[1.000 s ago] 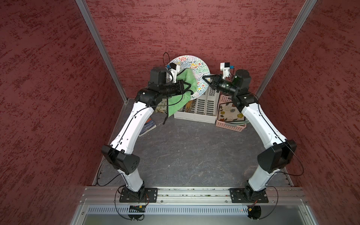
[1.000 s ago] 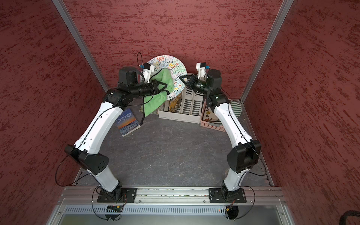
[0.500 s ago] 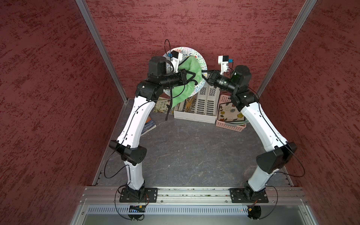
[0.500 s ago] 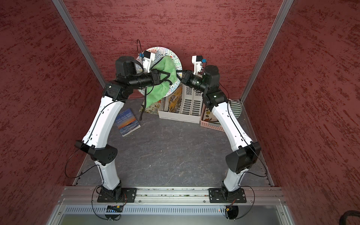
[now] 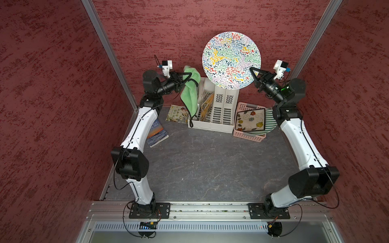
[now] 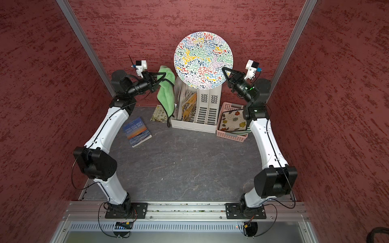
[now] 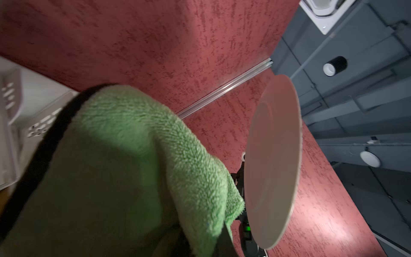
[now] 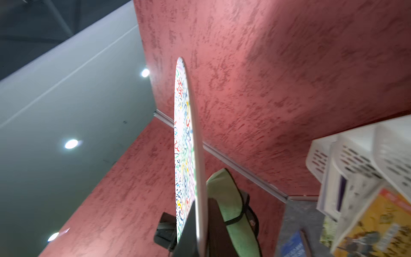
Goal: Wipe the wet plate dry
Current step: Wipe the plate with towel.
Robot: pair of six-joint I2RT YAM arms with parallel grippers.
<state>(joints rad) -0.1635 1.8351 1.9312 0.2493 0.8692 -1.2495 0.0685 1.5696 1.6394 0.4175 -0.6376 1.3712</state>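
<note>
a squiggle-patterned plate (image 5: 231,60) is held up in the upper middle of the frame, clamped at its lower right edge by the right gripper (image 5: 252,70). just left, not touching it, a green cloth (image 5: 189,94) is pinched by the left gripper (image 5: 190,76) beside a white file rack (image 5: 221,114).

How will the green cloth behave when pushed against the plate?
Likely floppy: the green cloth hangs limp from the left fingers, so it should fold under pressure. Its fuzzy pile looks grippy, so it should drag rather than slip.

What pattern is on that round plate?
Round plate: multicoloured squiggles on white, clearest in a top view.
</note>
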